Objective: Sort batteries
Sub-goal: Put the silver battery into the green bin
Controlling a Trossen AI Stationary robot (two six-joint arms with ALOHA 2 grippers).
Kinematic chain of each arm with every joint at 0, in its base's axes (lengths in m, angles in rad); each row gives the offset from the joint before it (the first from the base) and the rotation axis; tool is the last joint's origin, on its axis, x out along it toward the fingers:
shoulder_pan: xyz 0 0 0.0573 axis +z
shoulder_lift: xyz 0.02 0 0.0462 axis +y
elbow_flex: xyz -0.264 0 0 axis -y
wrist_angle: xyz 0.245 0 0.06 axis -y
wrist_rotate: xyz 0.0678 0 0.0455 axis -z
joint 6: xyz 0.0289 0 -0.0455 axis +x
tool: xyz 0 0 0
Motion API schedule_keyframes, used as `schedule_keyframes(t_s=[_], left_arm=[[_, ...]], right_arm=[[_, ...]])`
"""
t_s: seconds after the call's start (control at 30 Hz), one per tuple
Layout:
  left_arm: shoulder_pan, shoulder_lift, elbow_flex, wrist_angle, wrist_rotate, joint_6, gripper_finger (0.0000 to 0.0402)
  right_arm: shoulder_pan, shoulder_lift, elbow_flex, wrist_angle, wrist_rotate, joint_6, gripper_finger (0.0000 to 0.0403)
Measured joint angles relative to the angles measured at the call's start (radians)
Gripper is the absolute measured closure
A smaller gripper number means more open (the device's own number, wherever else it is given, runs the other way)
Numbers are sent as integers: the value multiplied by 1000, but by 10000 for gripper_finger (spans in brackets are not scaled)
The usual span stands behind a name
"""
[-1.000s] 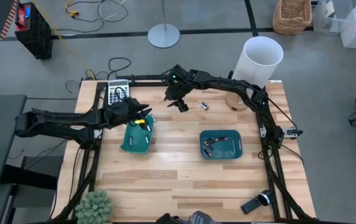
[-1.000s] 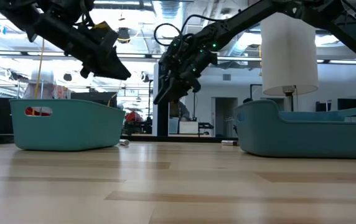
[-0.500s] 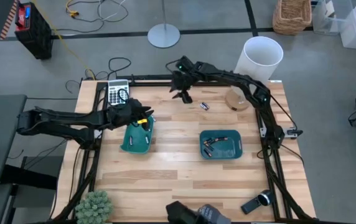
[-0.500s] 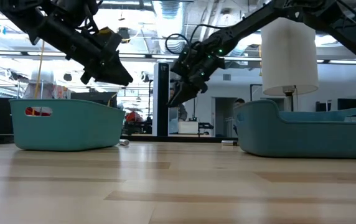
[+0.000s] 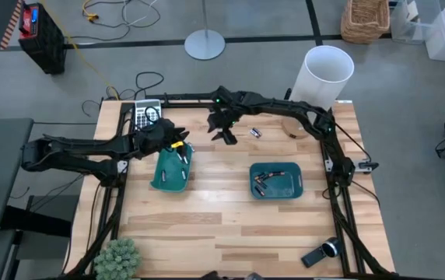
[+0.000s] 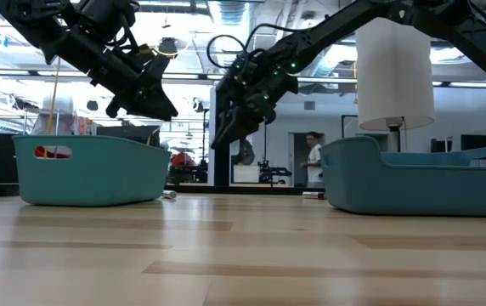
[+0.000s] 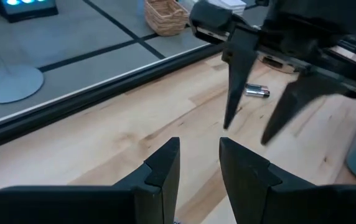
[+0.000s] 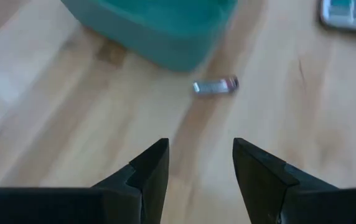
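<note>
The right gripper is held above the table's far centre with its fingers partly open and nothing between them, as its own wrist view shows. In that view a loose battery lies on the bare wood ahead of the fingertips, just beside the left teal tray; it is probably the next target, and it can be picked out in the high view. For a clean pick the jaws are best lowered straight down astride the cell, across its short axis, so that it is not rolled toward the tray wall. A second loose battery rests at about 3 o'clock from this gripper, near but apart. The left gripper hangs over the 12 o'clock rim of the left teal tray, its fingers narrowly parted and apparently empty. Sorted batteries lie in the right teal tray, well apart at 5 o'clock. Open boards are left toward 6 o'clock; the table's far edge stands close at 12 o'clock, and the left arm crowds the 9 o'clock side.
</note>
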Motion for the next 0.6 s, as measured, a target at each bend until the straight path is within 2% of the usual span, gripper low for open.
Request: schedule_keyframes(t_s=[0.2, 0.33, 0.5, 0.6], left_arm=[[1, 0, 0, -19, 0, -9, 295], [1, 0, 0, -28, 0, -9, 295], [-5, 0, 0, -35, 0, -4, 295], [-8, 0, 0, -38, 0, 12, 295]], right_arm=[[41, -4, -10, 58, 9, 65, 210], [53, -10, -13, 38, 72, 124, 210], [43, -22, -118, 91, 101, 215, 223], [33, -66, -210, 185, 131, 258, 234]])
